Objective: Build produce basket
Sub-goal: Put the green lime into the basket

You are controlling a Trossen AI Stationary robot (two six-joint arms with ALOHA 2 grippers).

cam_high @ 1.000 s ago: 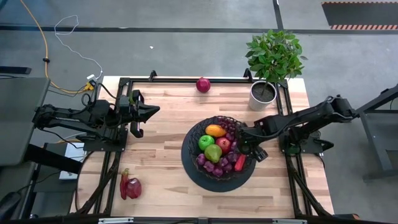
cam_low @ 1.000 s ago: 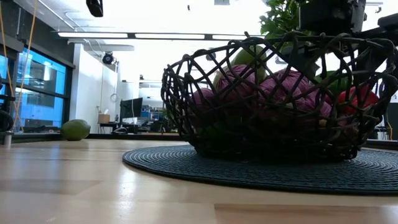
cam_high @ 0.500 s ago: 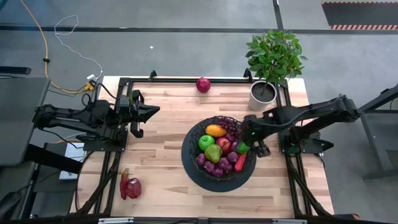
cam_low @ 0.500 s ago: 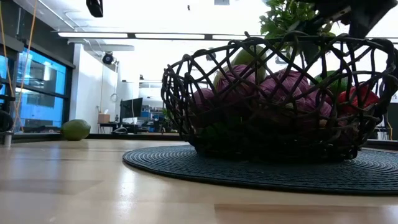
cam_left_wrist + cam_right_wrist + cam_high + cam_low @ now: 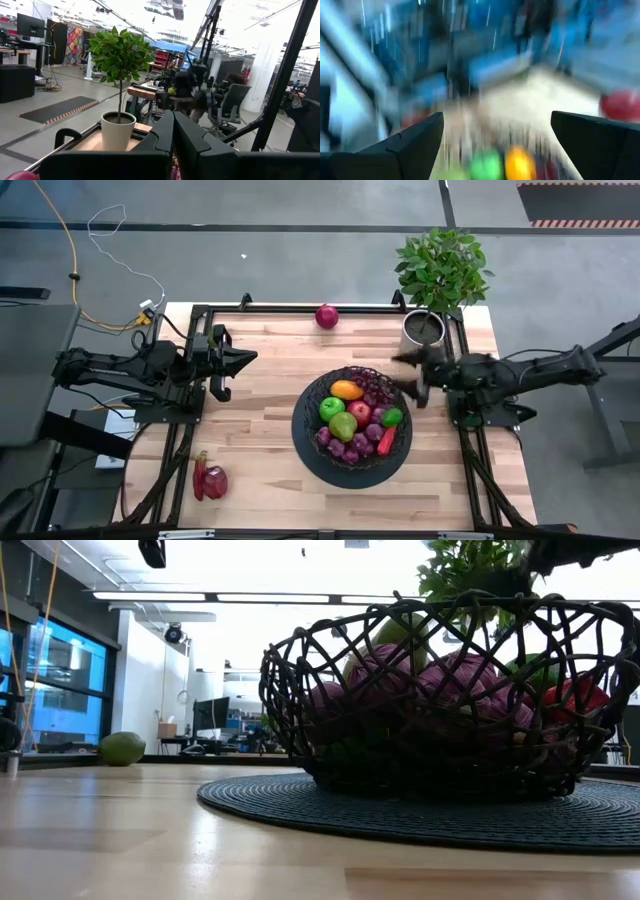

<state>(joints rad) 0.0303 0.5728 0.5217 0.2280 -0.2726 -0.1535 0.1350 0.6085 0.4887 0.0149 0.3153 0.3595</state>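
Basket (image 5: 352, 427) sits mid-surface, mostly loaded; right gripper (image 5: 411, 376) hangs at its 2 o'clock, jaws spread and empty, left gripper (image 5: 240, 360) parked with jaws pressed together, so next I'd grab the red fruit at 12.

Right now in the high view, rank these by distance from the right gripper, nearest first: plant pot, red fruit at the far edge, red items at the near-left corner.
From the open right gripper:
1. Plant pot, just beyond it, far right.
2. Red fruit, far edge, centre.
3. Red items, near-left corner.
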